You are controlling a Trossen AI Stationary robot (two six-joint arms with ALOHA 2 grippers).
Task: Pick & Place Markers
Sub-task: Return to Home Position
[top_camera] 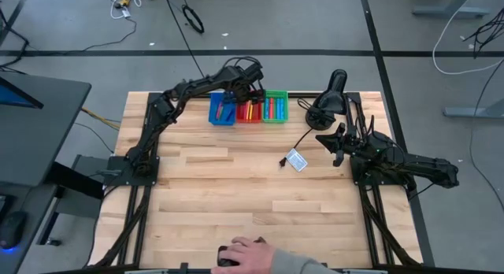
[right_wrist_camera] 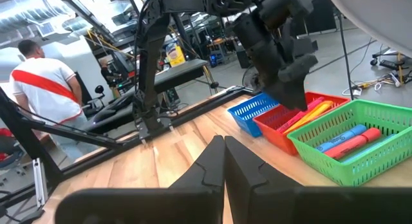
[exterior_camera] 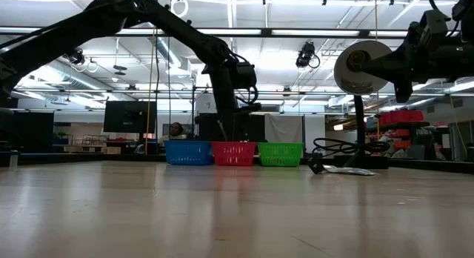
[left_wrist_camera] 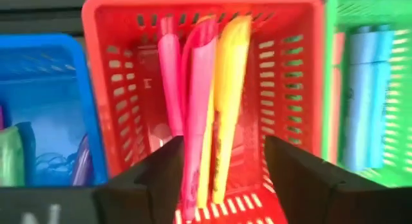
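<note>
My left gripper (left_wrist_camera: 222, 147) hangs open over the red bin (top_camera: 249, 110), fingers pointing down into it. In the bin are two pink markers (left_wrist_camera: 196, 89) and two yellow markers (left_wrist_camera: 228, 89), lying side by side and slanted. The nearer pink marker and the yellow ones run down into the gap between my fingers, apart from both. Blue markers (left_wrist_camera: 367, 89) lie in the green bin (top_camera: 276, 107); green and purple ones (left_wrist_camera: 80, 163) lie in the blue bin (top_camera: 222, 110). My right gripper (right_wrist_camera: 224, 147) waits shut and level at the table's right side (top_camera: 337, 144).
The three bins stand in a row at the table's far edge. A small white-and-blue card with a cable (top_camera: 296, 160) lies right of centre, and a black stand (top_camera: 331, 93) rises at the far right. A person's hand (top_camera: 248, 254) rests at the near edge.
</note>
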